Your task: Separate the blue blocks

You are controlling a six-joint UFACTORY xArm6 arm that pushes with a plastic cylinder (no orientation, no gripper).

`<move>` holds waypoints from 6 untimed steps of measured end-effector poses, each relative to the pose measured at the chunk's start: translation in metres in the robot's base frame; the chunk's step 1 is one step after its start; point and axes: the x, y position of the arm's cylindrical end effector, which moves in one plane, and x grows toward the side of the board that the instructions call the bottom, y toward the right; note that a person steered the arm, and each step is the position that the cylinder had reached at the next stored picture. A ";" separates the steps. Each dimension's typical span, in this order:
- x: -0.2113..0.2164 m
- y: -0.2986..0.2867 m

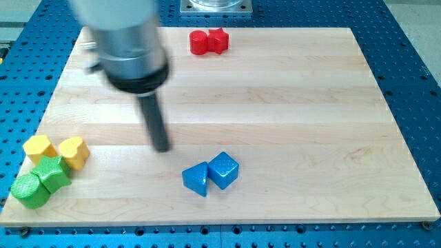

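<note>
A dark rod hangs from a grey cylindrical arm head, and my tip (162, 147) rests on or just above the pale wooden surface (289, 103). There is no hand on this arm, only the bare rod, so nothing opens, closes or holds; it carries nothing.

Taking my tip as the landmark, the two blue blocks lie toward the view's lower right of it, near but clearly apart from it. The closer one is a blue wedge-like block (196, 179). Touching it, on the side away from my tip, is a blue cube (224, 169), sitting slightly higher in the view. The pair's shared line runs roughly left to right, tilted up toward the right, so their seam faces the view's top and bottom.

My judgement: to part them, my tip would need to come at the seam or at one outer end.

Far to the lower left of my tip, two yellow blocks (57, 149) and two green blocks (40, 182) cluster at the surface edge. Well above and to the right of my tip, two red blocks (209, 42) touch.
</note>
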 end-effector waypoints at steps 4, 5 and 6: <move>0.075 0.115; 0.089 0.091; 0.105 0.066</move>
